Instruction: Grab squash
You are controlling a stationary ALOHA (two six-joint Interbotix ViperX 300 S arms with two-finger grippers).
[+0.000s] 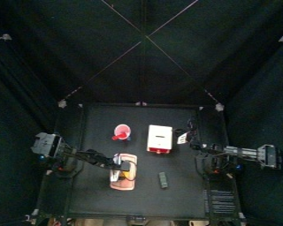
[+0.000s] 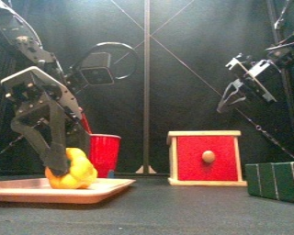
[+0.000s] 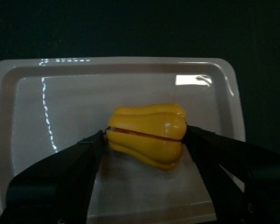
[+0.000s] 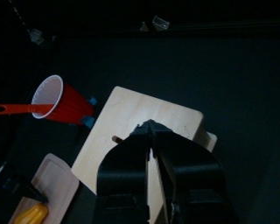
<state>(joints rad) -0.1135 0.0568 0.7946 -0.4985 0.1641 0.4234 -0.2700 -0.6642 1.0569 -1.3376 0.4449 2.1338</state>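
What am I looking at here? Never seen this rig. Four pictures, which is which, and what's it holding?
It is a two-armed robot at a small black table inside black curtains. One picture looks straight down from above, one looks level from the table's front edge, and two come from cameras on the wrists.

On the table lie a pale tray, a red cup and a white-and-red box.

The left gripper has its jaws against both sides of the yellow squash, over the tray. The right gripper hangs in the air above the box, jaws together, holding nothing.
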